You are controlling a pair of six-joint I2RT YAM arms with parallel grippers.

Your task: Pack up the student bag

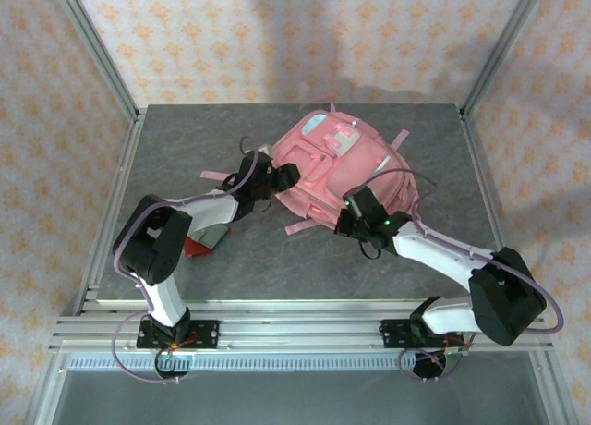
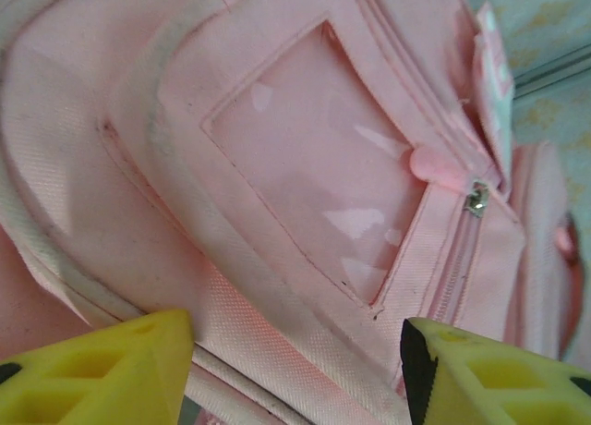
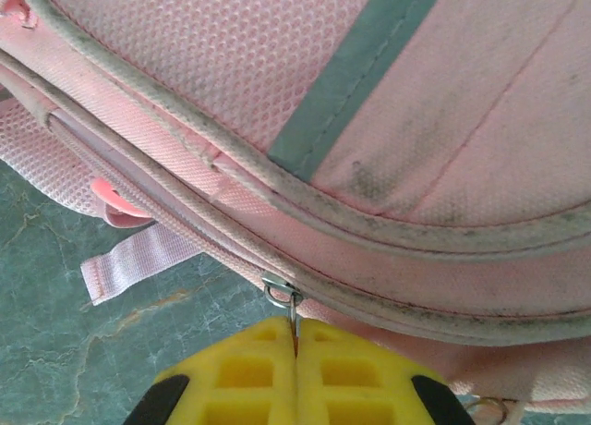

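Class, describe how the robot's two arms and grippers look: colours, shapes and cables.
Both the left arm and the right arm have white links, bulky black joints and looping lilac cables. The left gripper and right gripper carry yellow fingers with moulded square recesses and black trim.

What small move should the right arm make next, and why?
Probably draw the zip pull a little way along its track. The right gripper is shut on that metal pull at the edge of the student bag, while the left gripper stands open facing the front pocket, holding nothing, so the zip looks like the step in hand.
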